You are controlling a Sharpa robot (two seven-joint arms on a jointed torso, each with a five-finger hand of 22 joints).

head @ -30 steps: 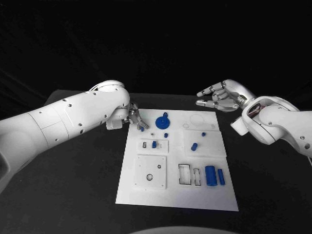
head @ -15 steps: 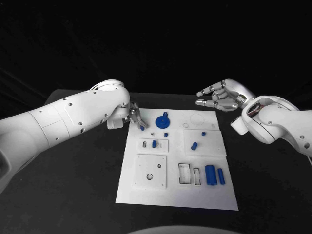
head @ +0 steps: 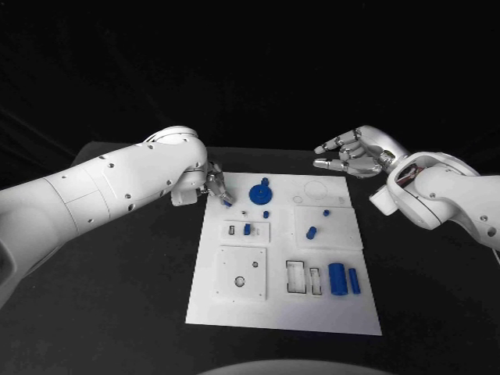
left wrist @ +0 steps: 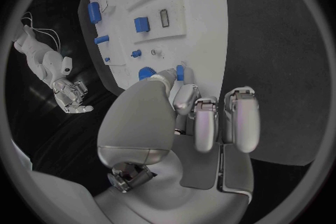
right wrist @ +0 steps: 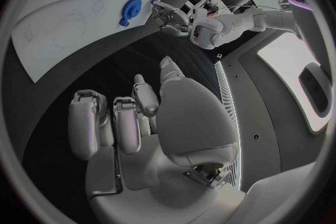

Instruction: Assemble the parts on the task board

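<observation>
The white task board (head: 283, 305) lies in the middle of the table. My left hand (head: 214, 186) hovers over its far left corner and pinches a small blue peg (head: 226, 203) between thumb and a finger; the left wrist view shows that peg (left wrist: 180, 72) at the fingertips above the board (left wrist: 203, 22). A blue gear (head: 262, 193) lies just right of the peg. Beyond the board's far right corner, my right hand (head: 351, 155) hangs in the air, fingers apart and loosely curved, holding nothing. The right wrist view shows the gear (right wrist: 131, 9) and my left hand (right wrist: 171, 18).
Other blue parts sit on the board: a short peg (head: 267, 215), a block (head: 247, 230), a piece (head: 311, 233), a large cylinder (head: 337, 280) and a bar (head: 354, 281). Black table surrounds the board on both sides.
My left hand has drawn slightly back toward the board's far left corner, still pinching the peg. The right hand has stayed still.
</observation>
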